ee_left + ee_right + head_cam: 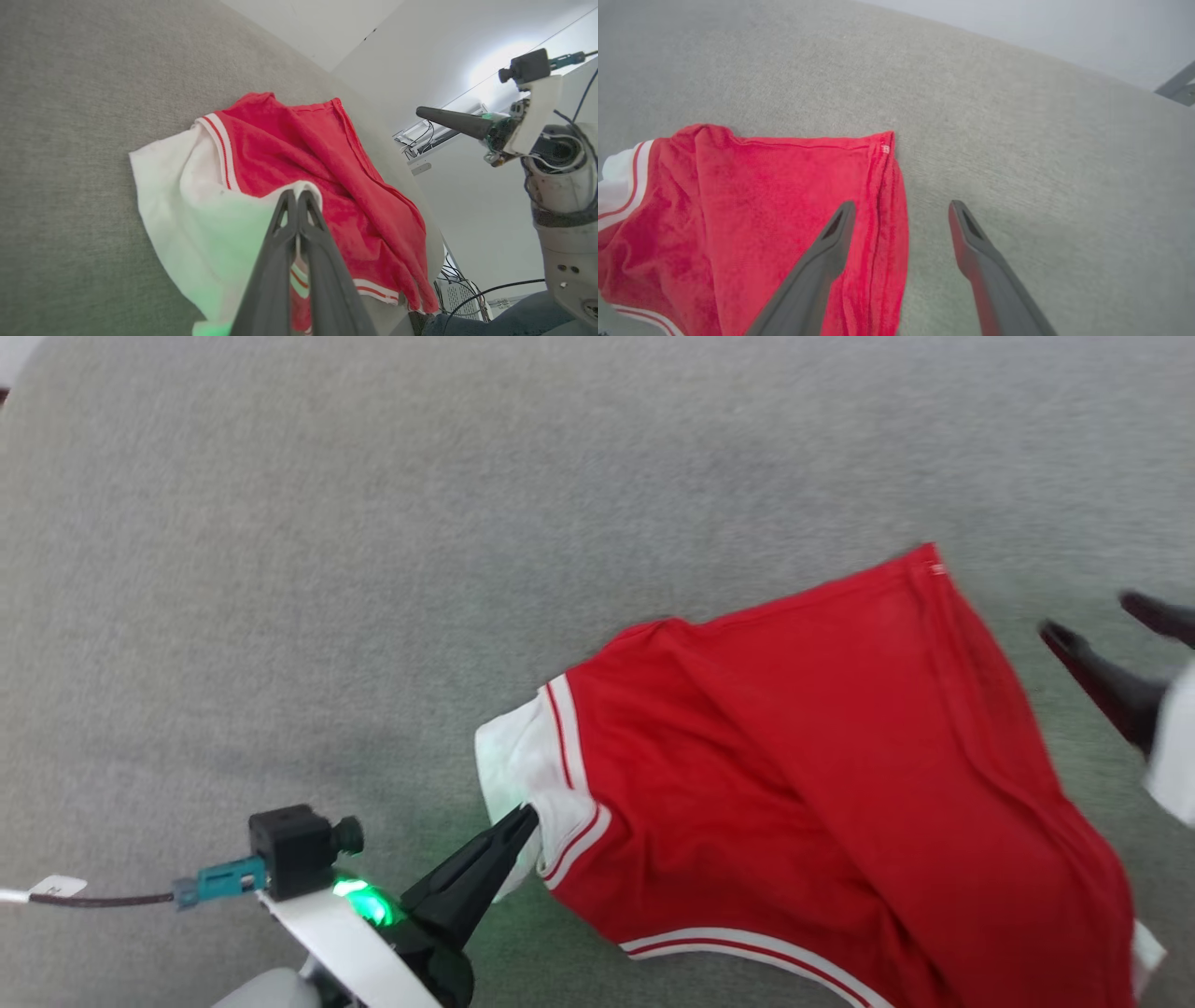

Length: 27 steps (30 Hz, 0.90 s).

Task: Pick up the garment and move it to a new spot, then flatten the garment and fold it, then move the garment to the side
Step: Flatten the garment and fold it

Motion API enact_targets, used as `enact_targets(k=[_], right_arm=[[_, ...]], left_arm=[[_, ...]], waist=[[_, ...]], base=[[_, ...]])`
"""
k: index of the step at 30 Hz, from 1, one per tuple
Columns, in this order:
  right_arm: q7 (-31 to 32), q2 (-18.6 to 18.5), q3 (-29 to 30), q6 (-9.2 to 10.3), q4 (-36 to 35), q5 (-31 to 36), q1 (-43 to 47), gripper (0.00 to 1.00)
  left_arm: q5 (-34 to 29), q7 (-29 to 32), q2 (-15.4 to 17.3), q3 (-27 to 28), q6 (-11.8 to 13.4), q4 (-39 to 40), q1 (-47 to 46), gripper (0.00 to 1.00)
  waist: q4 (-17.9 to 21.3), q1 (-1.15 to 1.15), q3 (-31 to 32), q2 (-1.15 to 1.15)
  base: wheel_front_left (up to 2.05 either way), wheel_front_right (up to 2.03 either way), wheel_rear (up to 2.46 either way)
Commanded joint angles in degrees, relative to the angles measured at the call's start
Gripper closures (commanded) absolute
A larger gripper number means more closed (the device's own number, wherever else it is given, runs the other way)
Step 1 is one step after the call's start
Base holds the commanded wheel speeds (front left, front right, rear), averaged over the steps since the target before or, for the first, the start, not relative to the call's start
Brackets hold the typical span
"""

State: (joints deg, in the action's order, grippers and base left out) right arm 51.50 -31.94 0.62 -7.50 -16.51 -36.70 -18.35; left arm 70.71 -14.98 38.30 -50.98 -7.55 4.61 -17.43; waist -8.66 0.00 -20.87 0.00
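Noted bright red thin-fabric garment (822, 756) with white panels and double white stripe trim, lying on flat grey felt-textured surface (373, 523), toward right and lower part of head view. Loosely bunched, with long folds running down the red body; not spread flat. Logged a white panel at its left end and a red hemmed corner at its upper right. Found left gripper (527, 821) at that white panel, two dark fingers pressed together with tips in the fabric. In left wrist view, seen white cloth drawn up around the closed tips and a strip of red-and-white trim caught between the fingers, so taken as pinching the garment. Noted green light (369, 901) glowing at the left wrist and tinting nearby white cloth green. Noted small black camera block with teal connector (294, 849) just beside it. Found right gripper (1090, 616) just beside the garment's right edge, fingers spread wide with nothing between them. In right wrist view, seen one finger over the red hem and the other over bare grey surface. Cannot tell whether either tip touches.
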Motion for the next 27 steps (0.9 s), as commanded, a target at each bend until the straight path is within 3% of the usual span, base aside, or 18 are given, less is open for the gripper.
enact_targets(k=[1, 8, 14, 15, 16, 17, 27], right_arm=[[-0.3, 0.4, -0.8, 0.02, 1.0, 0.0, -1.0, 0.0], [-0.2, -0.3, -10.1, 0.02, 17.6, 1.7, -12.6, 0.0], [2.6, -0.8, -17.7, 0.0, 27.3, -1.3, -13.2, 0.0], [2.3, -1.0, -18.7, 0.0, 28.0, -1.7, -13.2, 0.52], [2.0, -1.0, -19.6, 0.0, 28.7, -2.2, -13.3, 0.8], [1.6, -0.9, -20.4, 0.0, 29.2, -2.6, -13.6, 1.0], [-11.1, -0.4, -19.1, 0.03, 33.4, -4.2, -23.4, 1.0]], left_arm=[[-0.2, -0.3, -0.1, 0.0, 0.1, -0.1, -0.8, 1.0], [-0.3, -0.3, -1.8, -0.4, 0.1, -0.5, -3.1, 1.0], [0.0, -0.3, -3.0, -0.4, 0.1, -1.2, -3.4, 1.0], [0.1, -0.3, -3.1, -0.4, 0.1, -1.4, -3.5, 1.0], [0.2, -0.3, -3.2, -0.5, 0.1, -1.6, -3.7, 1.0], [0.3, -0.3, -3.3, -0.5, 0.1, -1.7, -3.9, 1.0], [1.4, -0.3, -1.0, -1.2, 0.1, -6.5, -11.3, 1.0]], waist=[[-1.4, 0.0, -1.5, 0.0], [-4.1, 0.0, -4.5, 0.0], [-4.6, 0.0, -4.4, 0.0], [-4.6, 0.0, -4.3, 0.0], [-4.5, 0.0, -4.1, 0.0], [-4.3, 0.0, -3.9, 0.0], [-0.2, 0.0, -1.3, 0.0]], base=[[0.0, 0.0, 0.0], [0.0, 0.0, 0.0], [0.0, 0.0, 0.0], [0.0, 0.0, 0.0], [0.0, 0.0, 0.0], [0.0, 0.0, 0.0], [0.0, 0.0, 0.0]])
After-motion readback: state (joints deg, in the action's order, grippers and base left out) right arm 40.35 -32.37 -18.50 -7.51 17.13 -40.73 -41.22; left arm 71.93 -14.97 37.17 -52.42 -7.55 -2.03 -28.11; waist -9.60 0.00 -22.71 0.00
